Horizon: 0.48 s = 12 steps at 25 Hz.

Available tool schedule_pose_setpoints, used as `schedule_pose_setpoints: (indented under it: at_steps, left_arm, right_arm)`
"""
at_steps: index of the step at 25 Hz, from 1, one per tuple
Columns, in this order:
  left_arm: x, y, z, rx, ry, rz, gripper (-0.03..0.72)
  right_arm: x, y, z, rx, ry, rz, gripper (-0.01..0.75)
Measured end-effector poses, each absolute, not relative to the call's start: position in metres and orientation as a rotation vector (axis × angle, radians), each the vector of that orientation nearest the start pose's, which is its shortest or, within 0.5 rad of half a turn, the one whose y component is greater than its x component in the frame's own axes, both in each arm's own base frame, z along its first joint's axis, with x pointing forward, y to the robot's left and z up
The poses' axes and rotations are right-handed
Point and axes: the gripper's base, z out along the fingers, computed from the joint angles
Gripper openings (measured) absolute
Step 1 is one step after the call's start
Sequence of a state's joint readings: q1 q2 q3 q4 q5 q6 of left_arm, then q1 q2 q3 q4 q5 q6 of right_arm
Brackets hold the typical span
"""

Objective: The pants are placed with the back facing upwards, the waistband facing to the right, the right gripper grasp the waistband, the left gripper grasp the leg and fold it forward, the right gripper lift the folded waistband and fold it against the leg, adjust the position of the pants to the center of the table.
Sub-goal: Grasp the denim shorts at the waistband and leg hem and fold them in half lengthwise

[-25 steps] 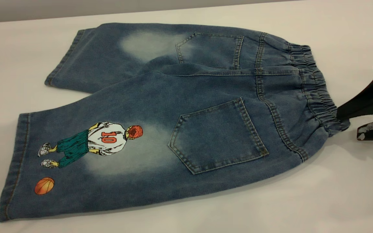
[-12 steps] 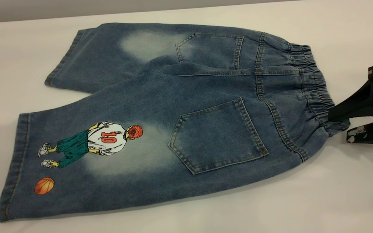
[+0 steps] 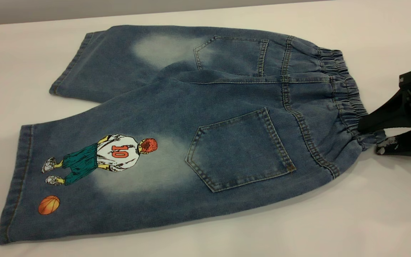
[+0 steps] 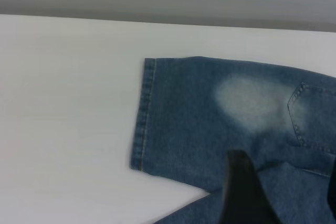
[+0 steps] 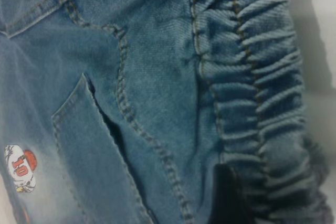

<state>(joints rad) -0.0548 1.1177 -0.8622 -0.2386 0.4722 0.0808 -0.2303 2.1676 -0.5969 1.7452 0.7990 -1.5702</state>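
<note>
The blue denim pants point(image 3: 191, 117) lie flat, back up, on the white table point(image 3: 334, 221). The ruffled waistband point(image 3: 344, 96) points right; the leg point(image 3: 95, 171) with the number 10 player print lies at the near left. My right gripper point(image 3: 369, 140) is open at the waistband's near corner, one finger over the band, the other low on the table beside it. In the right wrist view a dark finger point(image 5: 228, 198) rests on the gathered waistband point(image 5: 262, 93). My left gripper point(image 4: 286, 192) hovers open above the pants point(image 4: 210, 108), near the plain leg.
The plain leg's hem point(image 4: 143, 114) ends well short of the table's far edge point(image 4: 157, 20). Bare tabletop surrounds the pants on every side. A grey wall runs behind the table.
My right gripper has slid left towards the pants, its upper finger now reaching over the waistband's corner. The pants have not shifted.
</note>
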Motion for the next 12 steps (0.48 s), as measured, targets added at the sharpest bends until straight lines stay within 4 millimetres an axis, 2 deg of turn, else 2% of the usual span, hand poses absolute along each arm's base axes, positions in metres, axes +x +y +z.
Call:
schedule_pose_setpoints:
  at_steps: [2,8,10,12]
  left_arm:
    - [0.2342,-0.0227,0.3202,-0.025,2.204,-0.223,0.36]
    - [0.2342,-0.0227,0.3202,-0.025,2.204,-0.223,0.36]
    - [0.2341,-0.0227,0.3201,-0.025,2.205,-0.223,0.36]
    - [0.2338,-0.0228,0.3197,-0.024,2.211,-0.224,0.36]
  right_arm:
    - [0.2593,0.0053,0.0249,0.492,2.638,1.111,0.296]
    - [0.2598,0.0069,0.0267,0.487,2.619,1.146,0.077]
    - [0.2598,0.0069,0.0267,0.487,2.619,1.146,0.034]
    - [0.2598,0.0069,0.0267,0.487,2.62,1.145,0.027]
